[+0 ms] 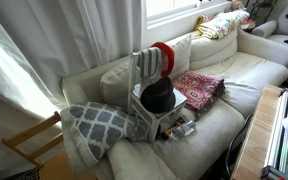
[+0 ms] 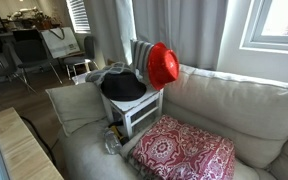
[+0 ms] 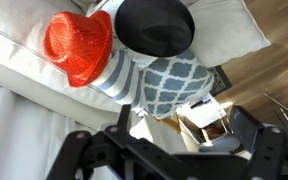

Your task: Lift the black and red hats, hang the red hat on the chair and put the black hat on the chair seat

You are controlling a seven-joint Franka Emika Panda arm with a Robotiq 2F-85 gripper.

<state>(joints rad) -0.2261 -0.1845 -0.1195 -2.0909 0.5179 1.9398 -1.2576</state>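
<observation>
The red hat [image 1: 162,58] [image 2: 162,65] hangs on the top of the cloth-draped back of the small white chair [image 1: 149,112] [image 2: 136,114], which stands on the sofa. On the chair seat rests the black hat [image 1: 157,95] [image 2: 122,86]. In the wrist view the red hat [image 3: 79,45] and black hat [image 3: 156,25] lie side by side at the top, far from the gripper. My gripper [image 3: 174,150] is open at the bottom of that view, with nothing between its dark fingers [image 3: 269,140]. It does not show in either exterior view.
A red-pink patterned cloth [image 1: 197,88] [image 2: 184,150] lies flat on the sofa cushion [image 1: 249,70] beside the chair. A grey-and-white patterned pillow [image 1: 99,125] [image 3: 169,80] leans on its other side. A light wooden chair [image 1: 29,145] stands beyond the sofa's end. A wooden table edge [image 2: 24,150] runs nearby.
</observation>
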